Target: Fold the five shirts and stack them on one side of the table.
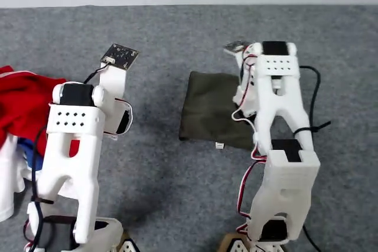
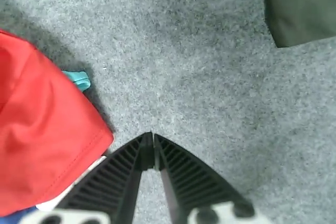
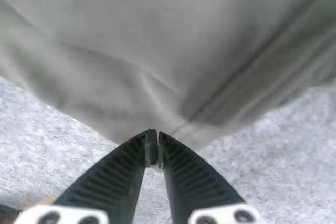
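Observation:
A folded olive shirt (image 1: 211, 110) lies flat on the grey carpeted table between the two arms; its corner is visible in the left wrist view (image 2: 302, 6). My right gripper (image 3: 153, 141) is shut, its tips right at the olive shirt's (image 3: 173, 45) hem, with no cloth visible between the fingers. A crumpled red shirt (image 1: 23, 104) sits at the table's left edge on top of white (image 1: 9, 175) and blue (image 1: 29, 151) shirts. My left gripper (image 2: 153, 144) is shut and empty, low over bare carpet just beside the red shirt (image 2: 42, 140).
A small teal piece of cloth (image 2: 79, 80) peeks out from under the red shirt. The left arm (image 1: 74, 128) stands beside the pile and the right arm (image 1: 277, 110) covers the olive shirt's right side. Grey carpet stretches open behind and in front of the shirt.

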You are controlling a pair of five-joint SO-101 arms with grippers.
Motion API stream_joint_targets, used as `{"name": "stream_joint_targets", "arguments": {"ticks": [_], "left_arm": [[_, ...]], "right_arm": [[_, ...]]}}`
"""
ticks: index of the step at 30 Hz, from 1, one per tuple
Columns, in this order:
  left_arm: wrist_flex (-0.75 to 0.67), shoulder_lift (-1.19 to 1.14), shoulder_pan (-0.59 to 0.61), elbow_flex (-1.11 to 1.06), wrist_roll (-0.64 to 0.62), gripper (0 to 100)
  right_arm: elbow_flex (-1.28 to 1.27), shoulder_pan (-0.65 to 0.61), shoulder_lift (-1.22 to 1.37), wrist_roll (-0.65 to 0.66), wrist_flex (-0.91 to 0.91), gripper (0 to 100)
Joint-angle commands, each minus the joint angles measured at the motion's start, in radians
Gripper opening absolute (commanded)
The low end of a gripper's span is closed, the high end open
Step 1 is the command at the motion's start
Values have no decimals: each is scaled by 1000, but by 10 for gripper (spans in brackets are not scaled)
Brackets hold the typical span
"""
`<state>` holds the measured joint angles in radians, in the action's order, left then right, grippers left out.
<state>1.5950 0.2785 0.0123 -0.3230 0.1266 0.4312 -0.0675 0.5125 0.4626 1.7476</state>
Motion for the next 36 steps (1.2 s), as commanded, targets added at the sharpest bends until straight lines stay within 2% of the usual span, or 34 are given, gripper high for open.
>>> {"name": "stream_joint_targets", "arguments": {"ticks": [1, 6, 11, 14, 17, 21, 29, 36], "left_arm": [[-6, 32, 5, 4, 6, 5], [29, 40, 28, 8, 5, 5], [87, 41, 186, 8, 9, 5], [94, 41, 310, 8, 11, 5], [94, 41, 404, 10, 11, 5], [94, 41, 476, 10, 11, 5], [94, 41, 594, 8, 11, 5], [94, 41, 694, 8, 11, 5]], "right_arm": [[44, 8, 45, 6, 24, 10], [46, 120, 208, 11, 31, 10], [64, 156, 162, 9, 42, 10], [74, 88, 39, 11, 39, 10], [74, -30, -56, 11, 38, 10], [74, -173, -102, 9, 31, 10], [74, -348, 15, 3, -107, 11], [75, -403, 189, 3, -137, 10]]}}
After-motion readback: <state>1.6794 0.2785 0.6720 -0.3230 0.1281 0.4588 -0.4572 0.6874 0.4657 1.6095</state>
